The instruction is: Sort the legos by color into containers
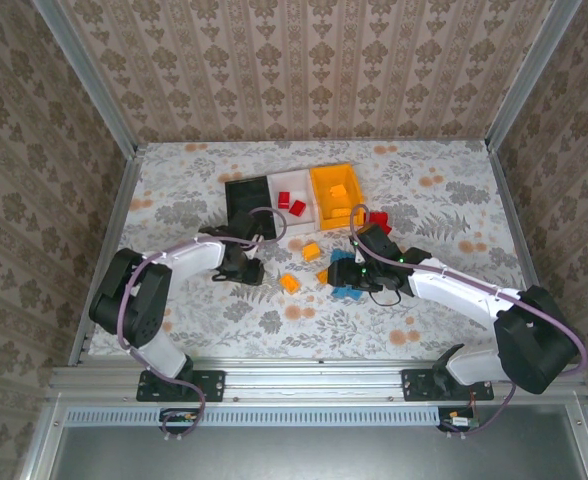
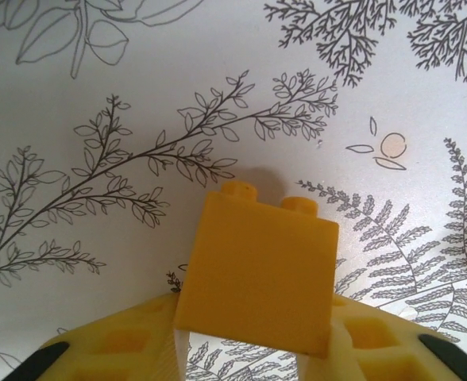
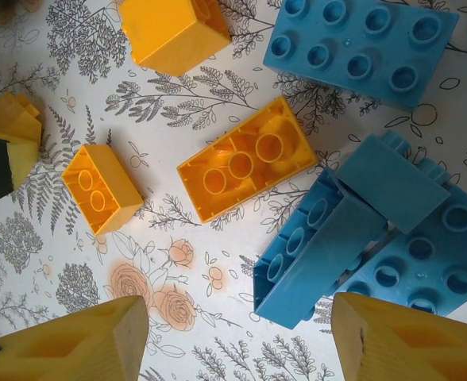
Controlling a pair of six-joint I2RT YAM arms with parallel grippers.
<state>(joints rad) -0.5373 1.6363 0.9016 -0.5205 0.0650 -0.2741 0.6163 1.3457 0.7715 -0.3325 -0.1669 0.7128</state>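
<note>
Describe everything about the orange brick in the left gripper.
The orange brick looks like smooth plastic: a block with a flat side facing the left wrist camera and two round studs on its far edge. It sits slightly tilted, with its near end in the left gripper, jaws closing on it, over the leaf-print tablecloth.

- One black bin (image 1: pixel 242 198), one white bin (image 1: pixel 279 212), one orange bin (image 1: pixel 324 180).
- Three loose orange bricks (image 3: pixel 245 167) under the right wrist camera.
- Two red bricks (image 1: pixel 297 207) inside the white bin.
</note>
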